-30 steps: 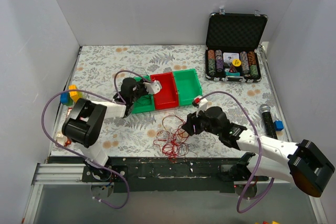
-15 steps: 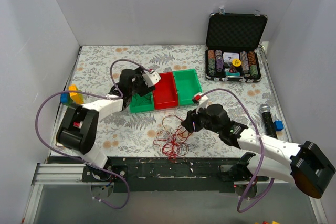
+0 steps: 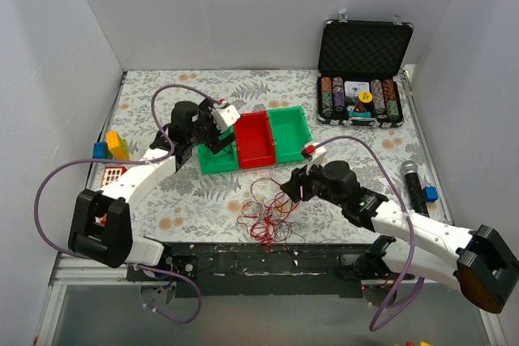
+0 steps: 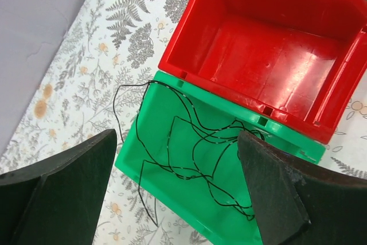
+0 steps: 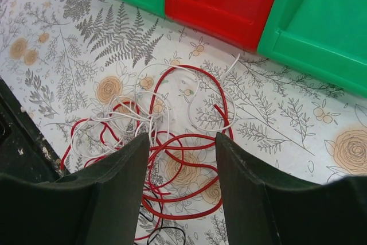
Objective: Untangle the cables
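The left gripper [image 4: 176,139] hung over the left green bin [image 4: 172,182], its jaws spread wide with nothing between them. In the left wrist view only its two dark fingers [image 4: 63,190] showed, both cut off by the lower edge. Under the gap a dark strand [image 4: 198,142] of the cables lay in loose loops on the bin's floor, and one loop spilled over the rim onto the flowered table [image 4: 74,73]. From above, that strand showed only faintly, and the arm covered part of the bin. The red bin [image 4: 269,50] sat against the green one, its right side cut off by the frame.

The right gripper [image 5: 182,140] stood low over the red and whitish tangle [image 5: 172,159], which lay on the table in front of the bins, near the table's front edge. Its jaws were partly open and gripped nothing that could be seen. Whether a fingertip touched a strand could not be told, because the fingers hid the loops beneath them. Another dark wire [image 5: 157,234] ran among the red loops and off the bottom of the right wrist view. Only a corner of the left green bin showed there.

An open chip case [image 3: 362,70] stood at the far right, a microphone [image 3: 412,182] lay near the right edge, and coloured blocks [image 3: 109,147] lay at the left.
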Motion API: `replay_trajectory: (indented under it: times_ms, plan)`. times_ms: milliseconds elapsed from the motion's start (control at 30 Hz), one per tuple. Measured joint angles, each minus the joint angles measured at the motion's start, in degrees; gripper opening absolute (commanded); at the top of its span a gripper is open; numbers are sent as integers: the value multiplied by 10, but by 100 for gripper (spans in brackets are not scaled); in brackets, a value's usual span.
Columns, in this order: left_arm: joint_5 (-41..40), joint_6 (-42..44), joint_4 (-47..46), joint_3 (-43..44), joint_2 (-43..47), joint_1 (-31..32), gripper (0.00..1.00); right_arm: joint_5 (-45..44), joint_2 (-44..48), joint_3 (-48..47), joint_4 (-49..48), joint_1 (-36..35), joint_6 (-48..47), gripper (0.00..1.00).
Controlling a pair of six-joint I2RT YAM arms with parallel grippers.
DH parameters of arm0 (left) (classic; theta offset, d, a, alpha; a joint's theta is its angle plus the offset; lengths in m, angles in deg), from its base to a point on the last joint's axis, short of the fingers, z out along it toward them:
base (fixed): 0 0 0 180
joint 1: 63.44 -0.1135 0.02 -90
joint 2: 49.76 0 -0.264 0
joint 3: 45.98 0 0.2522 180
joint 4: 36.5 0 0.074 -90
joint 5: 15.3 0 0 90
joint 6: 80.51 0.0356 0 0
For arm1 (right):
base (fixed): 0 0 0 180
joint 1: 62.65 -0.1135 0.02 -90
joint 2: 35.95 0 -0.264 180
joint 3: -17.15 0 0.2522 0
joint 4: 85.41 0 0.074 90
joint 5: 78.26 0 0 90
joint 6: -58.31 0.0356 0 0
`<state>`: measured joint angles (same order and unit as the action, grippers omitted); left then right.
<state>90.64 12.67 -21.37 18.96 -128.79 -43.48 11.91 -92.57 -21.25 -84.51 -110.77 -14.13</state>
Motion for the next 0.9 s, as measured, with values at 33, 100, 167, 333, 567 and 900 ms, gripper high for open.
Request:
replay_trajectory:
  times_ms: [33, 100, 167, 333, 567, 900]
  plan:
    - [0, -10, 10, 4, 0, 0, 82, -3, 3, 0, 0, 0, 0, 58]
    - [3, -21, 21, 7, 2, 0, 77, -13, 7, 0, 0, 2, -1, 58]
    - [6, -23, 30, 3, 4, -1, 70, -29, 9, 0, 0, 7, -4, 59]
    - [8, 1, 41, -43, 17, -2, 65, -84, -21, -29, 30, 35, -16, 62]
    - [13, 26, 53, -94, 67, -2, 54, -148, -120, -111, 34, 103, -28, 63]
    - [11, 86, 33, -199, 154, -2, 49, -240, -234, -170, 7, 144, -27, 59]
